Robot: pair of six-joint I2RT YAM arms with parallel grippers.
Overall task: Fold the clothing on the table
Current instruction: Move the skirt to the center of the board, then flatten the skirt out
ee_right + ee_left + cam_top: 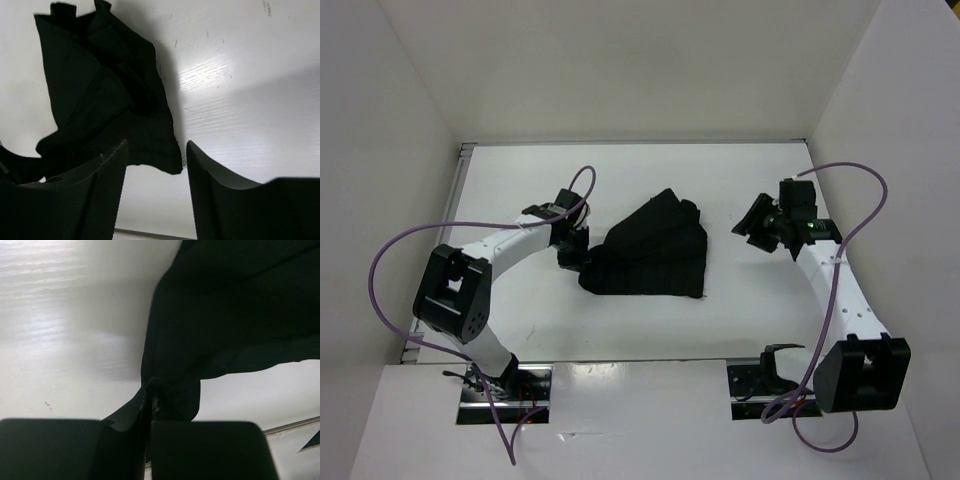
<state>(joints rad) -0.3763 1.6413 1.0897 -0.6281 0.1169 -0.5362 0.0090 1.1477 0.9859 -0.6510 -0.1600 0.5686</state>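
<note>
The clothing [650, 250] is a black, roughly triangular heap in the middle of the white table [740, 175]. My left gripper [574, 256] sits at its left corner, shut on a pinched edge of the fabric. In the left wrist view the clothing [230, 315] rises from the shut gripper [149, 419] and spreads up to the right. My right gripper [756, 229] hovers to the right of the clothing, apart from it. In the right wrist view the gripper [156, 155] stands open with a corner of the clothing showing between its fingers [107, 190], and the rest [100, 90] lies beyond them to the left.
White walls enclose the table on the left, back and right. Purple cables [390, 260] loop from both arms. A metal strip [640, 360] marks the near table edge, with the arm bases [505, 385] on its near side.
</note>
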